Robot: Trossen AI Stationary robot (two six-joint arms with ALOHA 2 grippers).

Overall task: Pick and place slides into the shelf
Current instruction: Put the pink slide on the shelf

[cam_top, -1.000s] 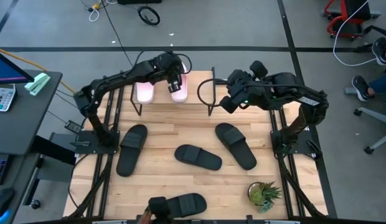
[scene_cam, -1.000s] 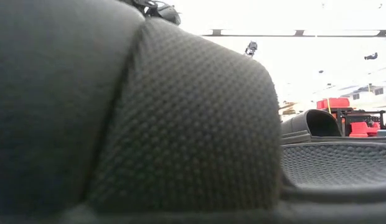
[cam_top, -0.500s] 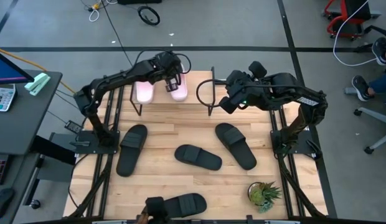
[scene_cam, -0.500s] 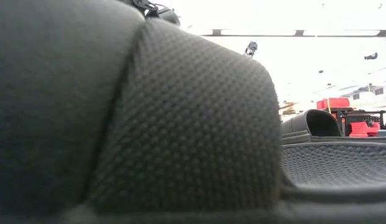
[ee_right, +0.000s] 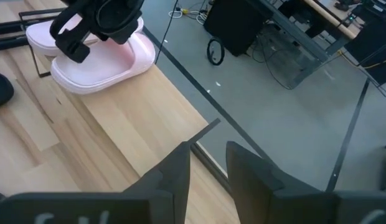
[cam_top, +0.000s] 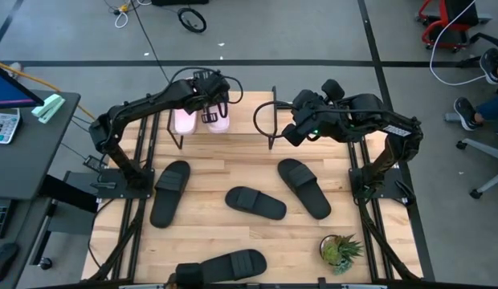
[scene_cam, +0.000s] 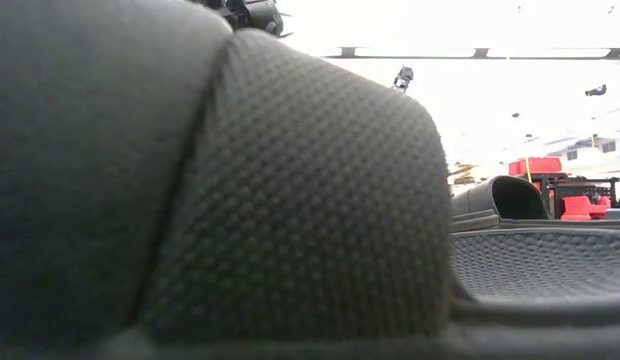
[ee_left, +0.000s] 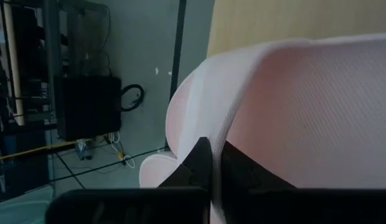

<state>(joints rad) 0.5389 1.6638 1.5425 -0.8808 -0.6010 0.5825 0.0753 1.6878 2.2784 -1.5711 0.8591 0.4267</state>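
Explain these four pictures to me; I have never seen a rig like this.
This is a robot with two dark arms working at a wooden table. The high view looks straight down. The low view sits at table height, but a black slide right in front blocks it. The other two views come from a camera on each wrist. Over the shelf at the far edge, the left end effector pinches a pink slide beside its mate. The right end effector hovers open and empty. Four black slides and a small plant lie on the table.
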